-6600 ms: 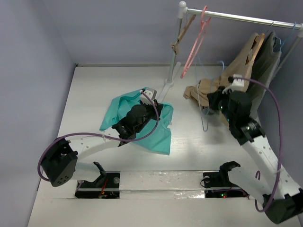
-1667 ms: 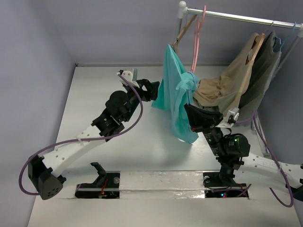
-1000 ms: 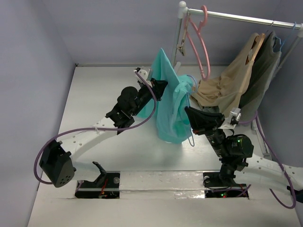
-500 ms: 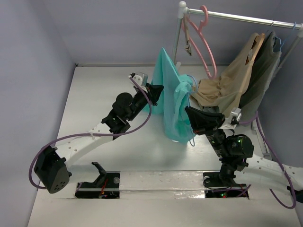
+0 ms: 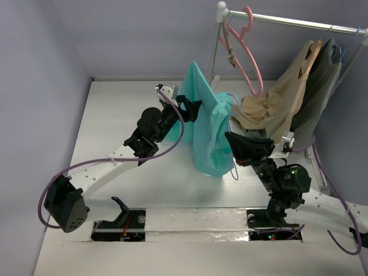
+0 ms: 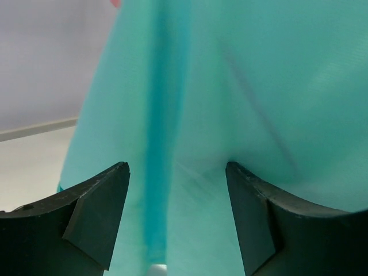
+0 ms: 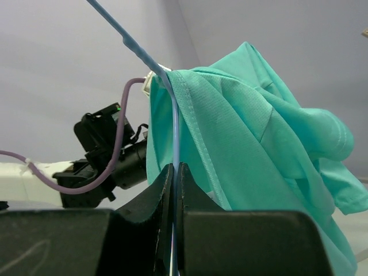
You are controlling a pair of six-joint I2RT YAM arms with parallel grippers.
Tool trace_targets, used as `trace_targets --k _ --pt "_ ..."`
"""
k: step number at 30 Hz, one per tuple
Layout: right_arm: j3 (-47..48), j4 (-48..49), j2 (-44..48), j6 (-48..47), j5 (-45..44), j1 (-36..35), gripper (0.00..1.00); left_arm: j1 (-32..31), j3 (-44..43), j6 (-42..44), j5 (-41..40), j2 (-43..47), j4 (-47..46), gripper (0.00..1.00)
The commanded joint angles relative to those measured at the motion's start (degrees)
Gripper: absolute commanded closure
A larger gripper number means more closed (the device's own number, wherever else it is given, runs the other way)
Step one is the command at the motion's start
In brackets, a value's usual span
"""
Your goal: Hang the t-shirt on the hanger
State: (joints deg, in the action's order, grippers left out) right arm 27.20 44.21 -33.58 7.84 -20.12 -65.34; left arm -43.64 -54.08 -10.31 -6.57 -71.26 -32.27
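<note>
Here the left fingers (image 6: 92,218) stand apart, the teal t-shirt (image 5: 207,138) just ahead, hanging in long soft folds above the middle of the desk (image 5: 109,109), bunched over the thin blue hanger (image 7: 176,138). The right fingers (image 7: 144,230) pinch its wire.

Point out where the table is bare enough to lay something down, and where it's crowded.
Bare: the far-left table between the left wall and the left arm; also the near strip in front of the hanging t-shirt. Crowded: the right side, with the tan garment and right arm.
</note>
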Motion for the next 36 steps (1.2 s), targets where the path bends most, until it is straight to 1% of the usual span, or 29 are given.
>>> trace_targets --k 1,5,6,7,8,11,12,13,14,20,28,34,36 --pt "2.06 1.50 2.64 1.04 2.45 -0.14 1.00 1.19 -3.13 1.25 0.06 -0.10 -2.18 0.36" --pt "2.68 0.10 3.79 1.30 3.42 -0.14 1.00 1.19 -4.80 1.08 0.85 -2.29 -3.23 0.38" --pt "2.77 -0.17 4.05 1.39 3.59 -0.14 1.00 1.19 -5.06 0.99 2.51 -2.73 -3.85 0.41" --pt "2.94 -0.35 4.05 1.48 3.68 -0.14 1.00 1.71 -5.33 0.90 3.66 -3.26 -4.29 0.47" --pt "3.12 -0.70 4.05 1.57 3.60 -0.14 1.00 1.71 -6.11 0.81 5.49 -4.31 -5.25 0.59" --pt "3.03 0.00 3.79 2.10 3.42 -0.14 1.00 1.71 -7.08 0.20 8.93 -5.46 -7.97 0.79" --pt "2.95 0.26 3.61 2.10 3.42 -0.14 1.00 1.71 -7.26 0.02 9.90 -5.99 -8.42 0.92" --pt "2.86 0.35 3.61 2.10 3.42 -0.14 1.00 1.71 -7.44 -0.24 10.17 -6.08 -8.68 0.98" --pt "2.77 0.35 3.79 2.10 3.16 -0.14 1.00 1.71 -7.53 -0.33 10.35 -5.91 -8.69 1.00" --pt "1.80 0.71 4.58 1.04 1.31 -0.14 1.00 1.71 -3.14 -0.50 8.51 -2.04 -9.74 1.00" --pt "2.51 1.05 4.05 -0.89 -0.71 -0.14 1.00 1.71 3.28 -2.61 8.24 2.53 -9.21 1.00" --pt "3.30 5.01 1.60 -6.33 -3.43 -0.14 1.00 0.58 10.92 -5.95 8.68 6.57 -10.97 1.00" --pt "3.12 8.52 0.45 -9.48 -5.01 -0.14 1.00 0.05 13.65 -7.27 8.07 8.77 -11.06 1.00"
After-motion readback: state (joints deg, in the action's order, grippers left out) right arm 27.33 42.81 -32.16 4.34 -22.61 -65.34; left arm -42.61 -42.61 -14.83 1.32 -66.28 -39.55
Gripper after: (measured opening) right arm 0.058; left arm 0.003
